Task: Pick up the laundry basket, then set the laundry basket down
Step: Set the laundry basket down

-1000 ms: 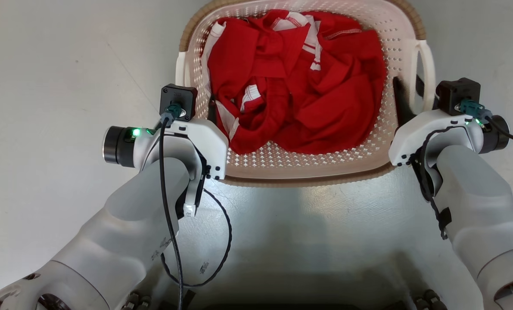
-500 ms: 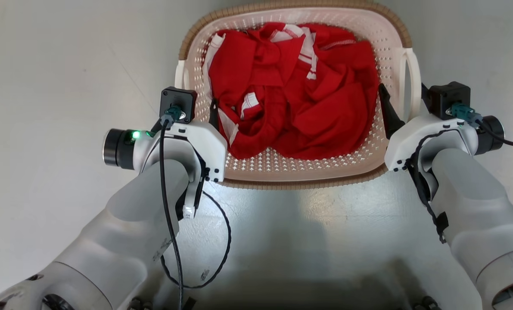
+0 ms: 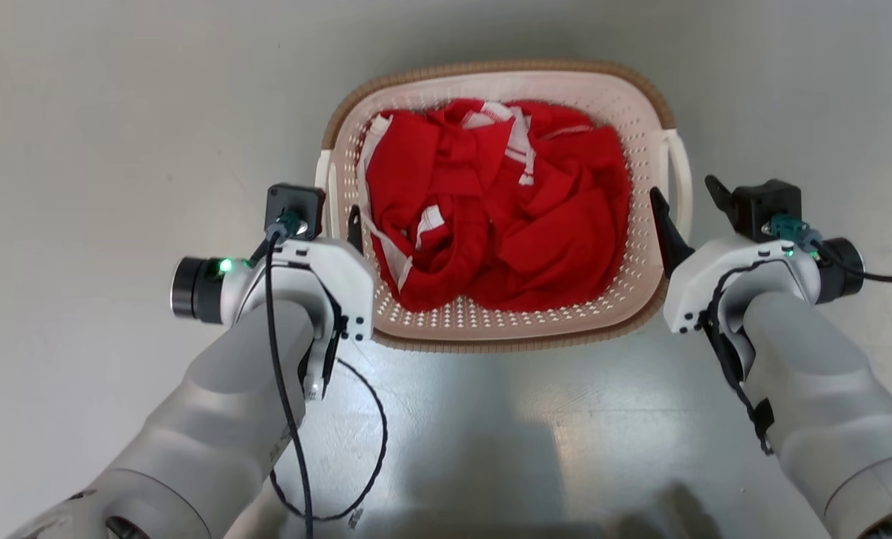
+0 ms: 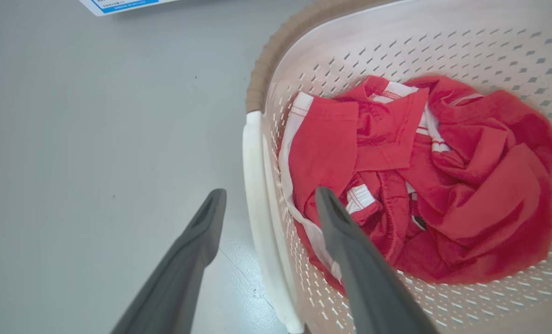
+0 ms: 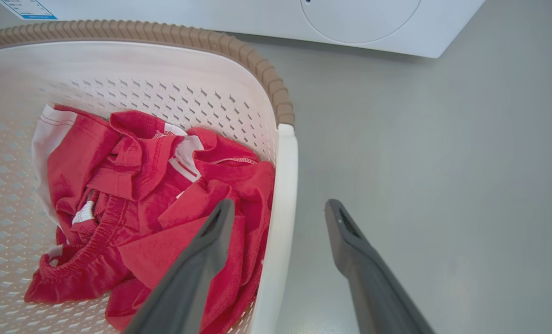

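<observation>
- Cream plastic laundry basket [image 3: 490,338] sits on the grey floor [image 3: 101,150], red clothes [image 3: 490,224] inside.
- My left tool [image 4: 271,195] and right tool [image 5: 280,204] gape released (each astride a white handle [image 4: 255,176]).
- White washer [image 5: 350,18] stands just beyond.

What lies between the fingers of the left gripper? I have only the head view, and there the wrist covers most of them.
Observer: In the left wrist view, the left gripper is open, one finger on each side of the white left handle of the laundry basket, with a gap on both sides.
Operator: What stands beyond the basket?
Observer: The right wrist view shows a white washer with a round door, past the far rim.
Operator: Any marking on it?
Observer: A white label with blue print at its lower edge, too small to read.
</observation>
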You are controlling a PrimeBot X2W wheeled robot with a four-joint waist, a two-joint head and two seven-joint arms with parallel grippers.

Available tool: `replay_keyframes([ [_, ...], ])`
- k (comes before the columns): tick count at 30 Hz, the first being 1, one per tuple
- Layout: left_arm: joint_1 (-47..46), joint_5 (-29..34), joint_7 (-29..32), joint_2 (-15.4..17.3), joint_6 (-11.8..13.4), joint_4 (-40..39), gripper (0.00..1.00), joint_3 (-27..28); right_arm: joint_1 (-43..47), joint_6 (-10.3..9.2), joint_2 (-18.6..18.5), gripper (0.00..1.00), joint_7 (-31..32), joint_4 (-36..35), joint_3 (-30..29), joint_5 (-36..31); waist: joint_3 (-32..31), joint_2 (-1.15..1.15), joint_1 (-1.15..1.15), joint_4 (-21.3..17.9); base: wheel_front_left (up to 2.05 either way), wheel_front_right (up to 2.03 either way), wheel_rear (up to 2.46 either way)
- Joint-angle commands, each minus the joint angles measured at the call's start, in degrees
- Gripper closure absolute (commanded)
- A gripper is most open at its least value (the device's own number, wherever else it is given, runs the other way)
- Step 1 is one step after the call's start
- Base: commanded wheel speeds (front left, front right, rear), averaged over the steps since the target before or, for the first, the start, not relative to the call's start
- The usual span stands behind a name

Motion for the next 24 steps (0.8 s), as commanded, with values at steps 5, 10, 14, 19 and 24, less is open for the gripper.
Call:
replay_keyframes([
  [5, 3.19, -1.59, -2.49, 0.04, -2.84, 5.23, 0.00, 1.09, 5.65, -0.06, 0.92, 0.00, 0.12, -0.44, 2.78, 2.12, -5.14, 0.00, 0.00, -1.24, 0.00, 0.00, 0.00],
  [10, 5.63, -2.23, -5.16, -0.74, -5.81, 10.36, 0.00, 0.99, 8.19, -0.06, 0.92, 0.00, 0.12, -0.69, 5.08, 4.39, -10.27, 0.00, 0.00, -2.11, 0.00, 0.00, 0.00],
  [14, 7.98, -3.03, -7.41, -1.33, -7.66, 13.67, 0.00, 1.60, 9.87, -0.06, 0.92, 0.00, 0.12, -0.65, 6.59, 5.92, -14.49, 0.00, 0.00, -2.38, 0.00, 0.00, 0.00],
  [19, 11.17, -3.30, -9.19, -1.89, -9.44, 16.22, 0.00, 2.56, 11.63, -0.06, 0.92, 0.00, 0.12, -0.48, 7.46, 7.04, -19.78, 0.00, 0.00, -2.20, 0.00, 0.00, 0.00],
  [24, 14.77, -1.07, -9.53, -1.08, -9.91, 13.89, 0.00, 5.88, 13.86, -0.06, 0.92, 0.00, 0.12, -0.97, 6.69, 6.92, -25.01, 0.00, 0.00, -1.62, 0.00, 0.00, 0.00],
])
